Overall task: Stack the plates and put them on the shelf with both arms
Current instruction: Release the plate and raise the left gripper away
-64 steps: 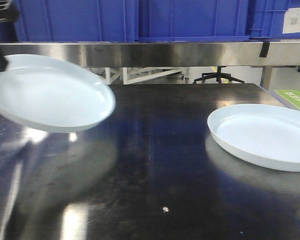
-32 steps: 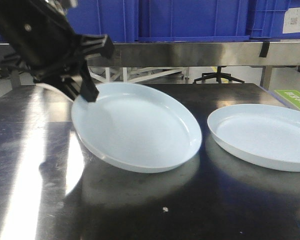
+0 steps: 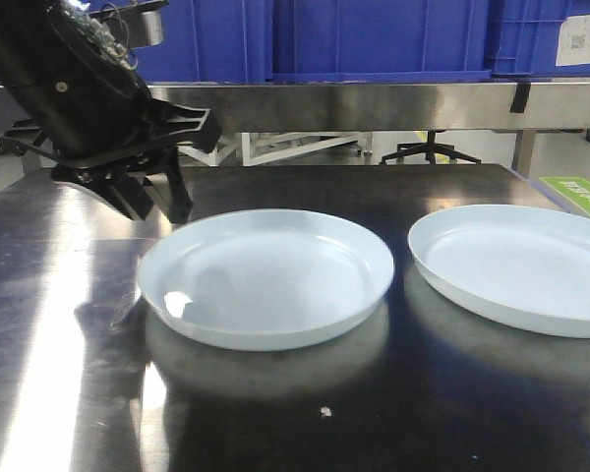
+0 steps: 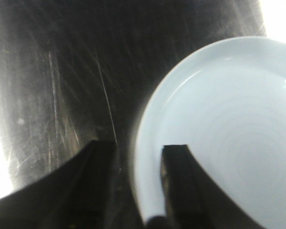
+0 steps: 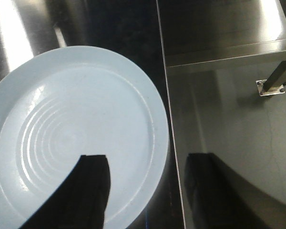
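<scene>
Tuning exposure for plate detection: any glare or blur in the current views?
Front view: sharp, but a white glare streak washes out the table at left, plus a small hotspot on the left plate. Left wrist view: soft focus, clipped white at top right and left edge; plate rim readable. Right wrist view: crisp, rings on the right plate visible; glare only at top left and top right.

One pale glossy plate lies flat beside its twin, not touching.
</scene>
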`<state>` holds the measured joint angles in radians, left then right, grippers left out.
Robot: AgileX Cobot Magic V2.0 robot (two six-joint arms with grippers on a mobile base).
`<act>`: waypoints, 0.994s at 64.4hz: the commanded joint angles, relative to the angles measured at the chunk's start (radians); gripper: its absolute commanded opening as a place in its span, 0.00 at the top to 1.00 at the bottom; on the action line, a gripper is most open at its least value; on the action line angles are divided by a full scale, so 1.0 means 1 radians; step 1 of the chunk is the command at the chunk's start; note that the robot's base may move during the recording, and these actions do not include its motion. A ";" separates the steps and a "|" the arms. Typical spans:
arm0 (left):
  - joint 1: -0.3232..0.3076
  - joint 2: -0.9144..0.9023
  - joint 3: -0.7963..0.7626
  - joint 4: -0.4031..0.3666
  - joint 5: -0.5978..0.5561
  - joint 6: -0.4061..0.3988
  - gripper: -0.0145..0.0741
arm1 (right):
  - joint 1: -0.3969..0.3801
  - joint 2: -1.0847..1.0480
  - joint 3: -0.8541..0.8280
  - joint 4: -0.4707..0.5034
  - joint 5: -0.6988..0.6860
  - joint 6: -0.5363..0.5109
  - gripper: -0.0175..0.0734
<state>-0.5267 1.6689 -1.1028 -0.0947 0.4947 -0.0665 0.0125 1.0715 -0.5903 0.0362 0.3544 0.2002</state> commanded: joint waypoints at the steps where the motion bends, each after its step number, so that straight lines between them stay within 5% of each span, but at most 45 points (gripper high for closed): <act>1: -0.008 -0.041 -0.044 0.004 -0.036 -0.009 0.38 | -0.002 -0.011 -0.035 -0.009 -0.057 -0.006 0.30; 7: -0.006 -0.041 -0.079 0.004 0.016 -0.013 0.50 | -0.002 -0.011 -0.035 -0.009 -0.057 -0.006 0.30; 14: 0.015 -0.064 -0.126 0.006 0.048 -0.013 0.76 | -0.002 -0.011 -0.035 -0.009 -0.057 -0.006 0.30; 27: 0.131 -0.194 -0.136 0.006 0.025 -0.049 0.74 | -0.002 -0.011 -0.035 -0.009 -0.057 -0.006 0.30; 48: 0.426 -0.478 -0.050 0.049 0.048 -0.049 0.74 | -0.002 -0.011 -0.035 -0.009 -0.057 -0.006 0.30; 64: 0.464 -0.644 0.146 0.066 0.023 -0.049 0.74 | -0.002 -0.011 -0.035 -0.009 -0.057 -0.006 0.30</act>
<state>-0.0643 1.0873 -0.9917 -0.0318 0.5876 -0.1058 0.0125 1.0715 -0.5903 0.0362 0.3544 0.2002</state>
